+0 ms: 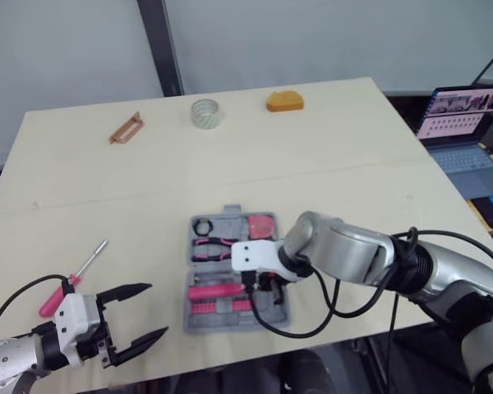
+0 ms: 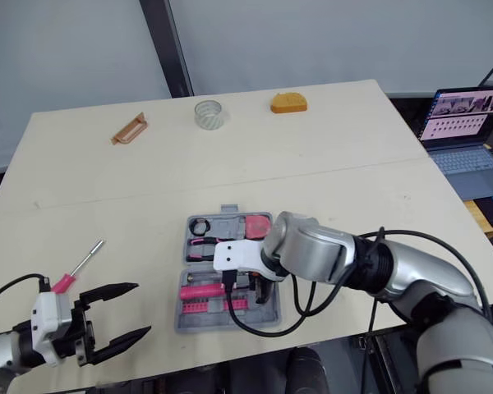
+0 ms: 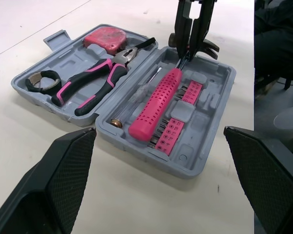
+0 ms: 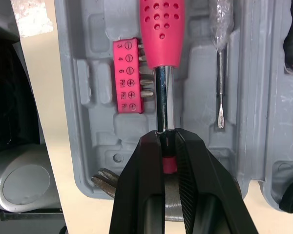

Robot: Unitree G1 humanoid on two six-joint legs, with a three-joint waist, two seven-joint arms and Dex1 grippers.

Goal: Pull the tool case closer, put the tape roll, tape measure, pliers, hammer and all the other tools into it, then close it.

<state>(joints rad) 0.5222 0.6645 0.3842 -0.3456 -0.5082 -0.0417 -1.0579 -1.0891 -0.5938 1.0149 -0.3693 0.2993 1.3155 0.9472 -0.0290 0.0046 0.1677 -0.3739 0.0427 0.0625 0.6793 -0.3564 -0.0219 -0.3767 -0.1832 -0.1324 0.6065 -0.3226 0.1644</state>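
gripping hammer (image 4: 159,34) shaft with right claw (image 4: 167,139) inside open tool case (image 3: 205,161); holding left claw (image 1: 156,309) spread wide near screwdriver (image 1: 76,281).

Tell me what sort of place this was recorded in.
Likely a robotics lab or test room: a plain table, an open laptop beside it, and a tool case staged on it.

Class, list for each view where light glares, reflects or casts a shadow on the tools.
Right wrist view: a bright streak runs down the hammer along its chrome shaft. Left wrist view: a soft sheen lies on its pink handle, and a thin shadow sits under the tool case. Left eye view: the laptop screen glows.
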